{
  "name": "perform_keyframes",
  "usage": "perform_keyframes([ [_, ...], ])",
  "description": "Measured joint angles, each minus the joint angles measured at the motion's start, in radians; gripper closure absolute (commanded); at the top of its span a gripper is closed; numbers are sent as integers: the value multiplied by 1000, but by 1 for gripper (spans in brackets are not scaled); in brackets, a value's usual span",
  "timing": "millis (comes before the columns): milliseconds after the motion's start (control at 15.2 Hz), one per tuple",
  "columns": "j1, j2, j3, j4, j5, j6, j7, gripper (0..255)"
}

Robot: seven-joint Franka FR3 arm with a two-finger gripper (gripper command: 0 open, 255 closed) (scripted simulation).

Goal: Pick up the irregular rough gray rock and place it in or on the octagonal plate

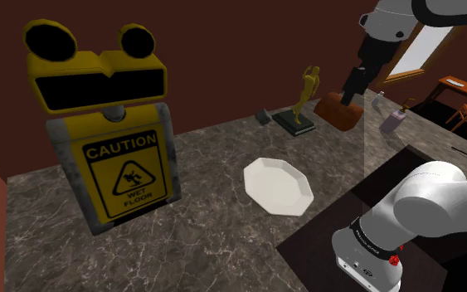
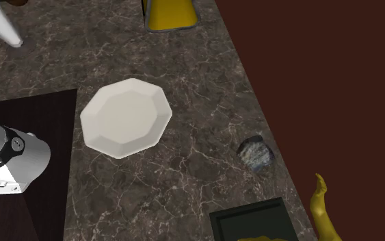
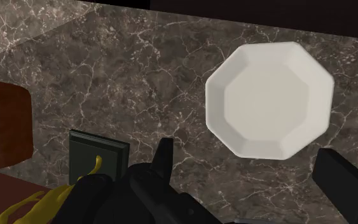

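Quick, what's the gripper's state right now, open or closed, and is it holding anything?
Gripper: jaws open and standing apart, holding nothing.

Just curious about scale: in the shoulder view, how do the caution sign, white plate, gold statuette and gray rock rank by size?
1. Yellow caution sign, nearest the camera.
2. white octagonal plate.
3. gold statuette, farther back, so its place against the plate is unsure.
4. gray rock, smallest.
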Motion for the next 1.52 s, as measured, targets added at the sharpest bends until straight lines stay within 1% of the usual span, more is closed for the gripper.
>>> perform_keyframes([
  [132, -2, 10, -1, -4, -3, 15, 1, 0],
  [264, -6, 44, 2, -25, -9, 76, 14, 0],
  [528, -22, 141, -6, -62, -38, 229, 33, 0],
  [924, -47, 312, -5, -64, -80, 430, 79, 0],
  [1188, -70, 467, -10, -24, -120, 564, 110, 0],
  [1518, -94, 651, -13, 52, -173, 695, 159, 0],
])
